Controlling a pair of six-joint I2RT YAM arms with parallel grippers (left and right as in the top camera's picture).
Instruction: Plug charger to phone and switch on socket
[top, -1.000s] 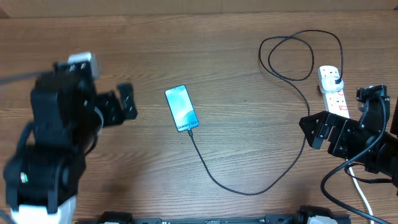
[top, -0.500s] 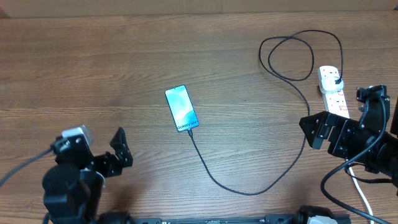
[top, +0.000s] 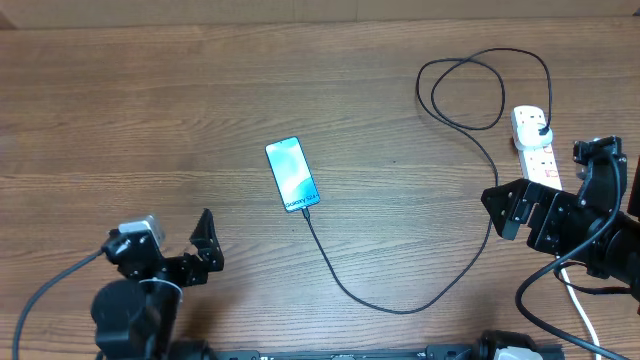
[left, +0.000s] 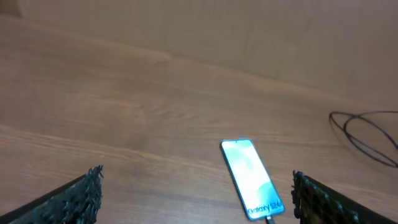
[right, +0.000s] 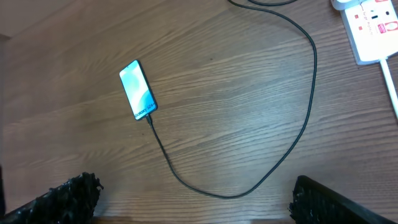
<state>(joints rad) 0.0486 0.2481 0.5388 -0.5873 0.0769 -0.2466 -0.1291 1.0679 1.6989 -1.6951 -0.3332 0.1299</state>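
The phone (top: 291, 174) lies screen up and lit in the middle of the table, also seen from the left wrist (left: 252, 179) and the right wrist (right: 137, 90). The charger (top: 400, 311), a thin black cable (right: 224, 196), runs from the phone's near end in a wide curve to a white plug (top: 541, 128) seated in the socket (top: 535, 145). The socket (right: 372, 25) is a white strip with red-marked switches at the far right. My left gripper (top: 200, 250) is open at the near left edge, well short of the phone. My right gripper (top: 497, 212) is open beside the socket.
The socket's thick white cord (top: 585, 310) trails off toward the near right edge under my right arm. The black cable makes a loose loop (top: 465, 90) at the back right. Everywhere else is bare wooden tabletop (top: 200, 100).
My left arm has swung from the left middle of the table back to the near left edge, jaws still open. The right arm, phone and cable have not moved.
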